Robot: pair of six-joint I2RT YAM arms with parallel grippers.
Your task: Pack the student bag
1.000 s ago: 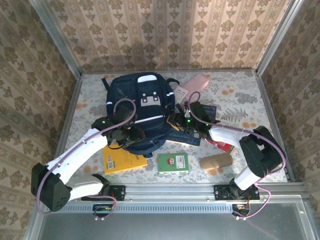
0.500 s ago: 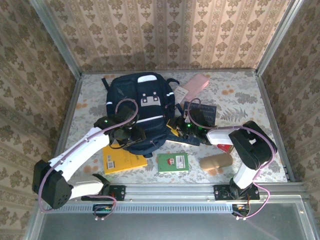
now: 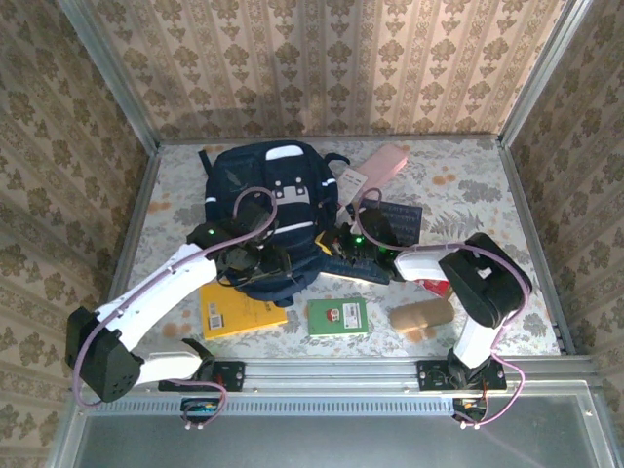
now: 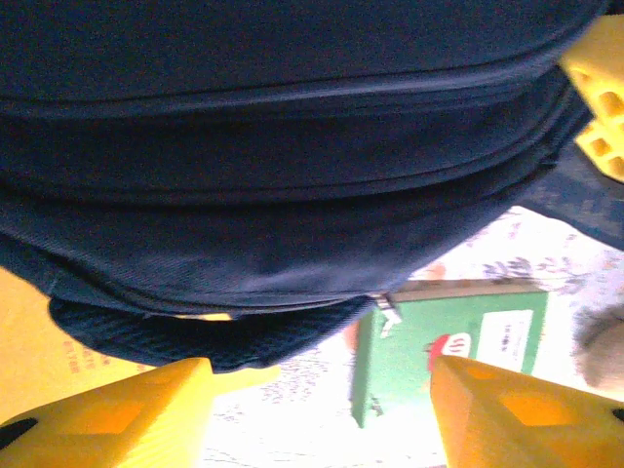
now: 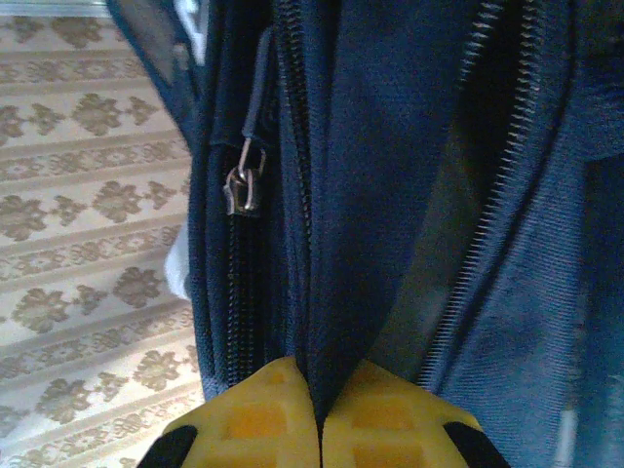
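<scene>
Fabric control looks like the heart of this step. At the lower left of the top view a yellow book [image 3: 239,310] lies on the table [image 3: 175,195]. Just beyond it, the left gripper [image 3: 259,265] sits at the near edge of the student bag [image 3: 263,185], which fills the upper centre-left. In the left wrist view its fingers [image 4: 107,414] stand wide apart with nothing between them. Further right, the right gripper [image 5: 320,414] pinches a fold of the bag's navy cloth beside an open zipper [image 5: 485,195]. Judging from this, the fold should be drawn up gently while the left gripper braces the bag's body, so the bag does not slide. A green book [image 3: 338,315] and a tan case [image 3: 421,314] lie at lower right.
</scene>
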